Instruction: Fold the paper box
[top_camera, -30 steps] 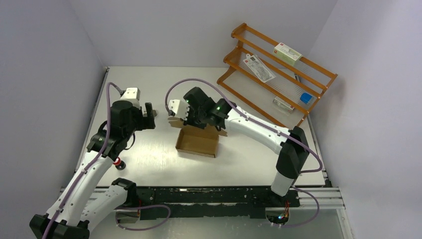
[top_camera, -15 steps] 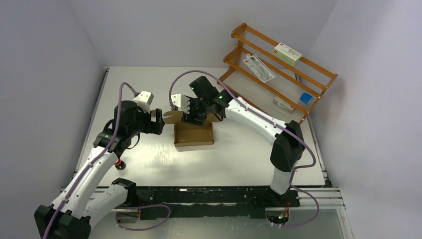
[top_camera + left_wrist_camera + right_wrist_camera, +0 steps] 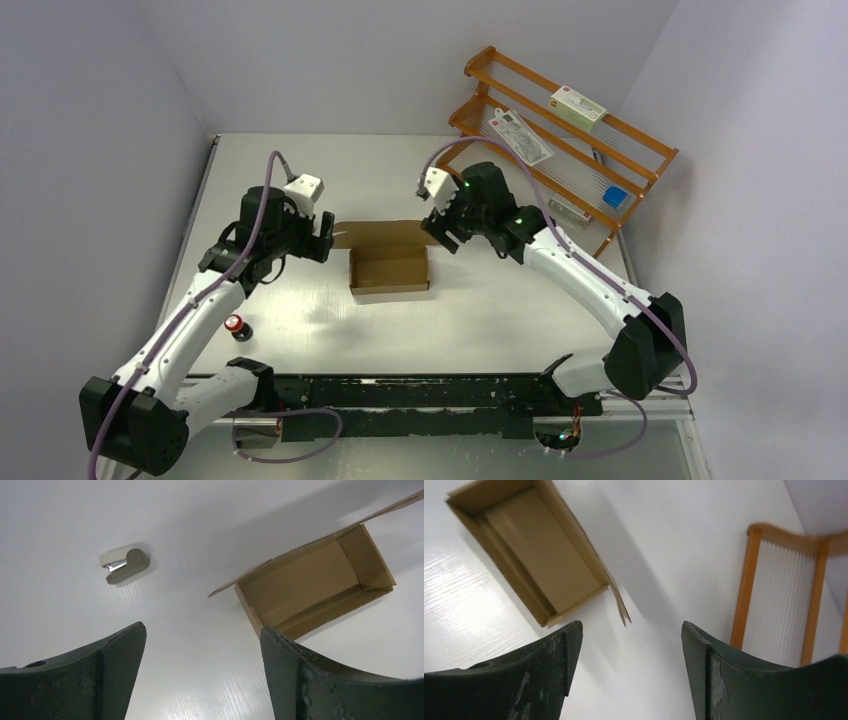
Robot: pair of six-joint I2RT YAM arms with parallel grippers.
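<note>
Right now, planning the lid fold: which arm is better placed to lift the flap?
Left, narrowly: the open left gripper sits at the flap corner of the paper box; the right gripper, open too, sits beside the other end.

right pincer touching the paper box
Apart: the right wrist view shows the open right pincer clear of the paper box, white table between them.

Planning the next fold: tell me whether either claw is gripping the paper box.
No: the left claw and right claw both stand open with nothing between them, and the paper box lies apart on the table.
</note>
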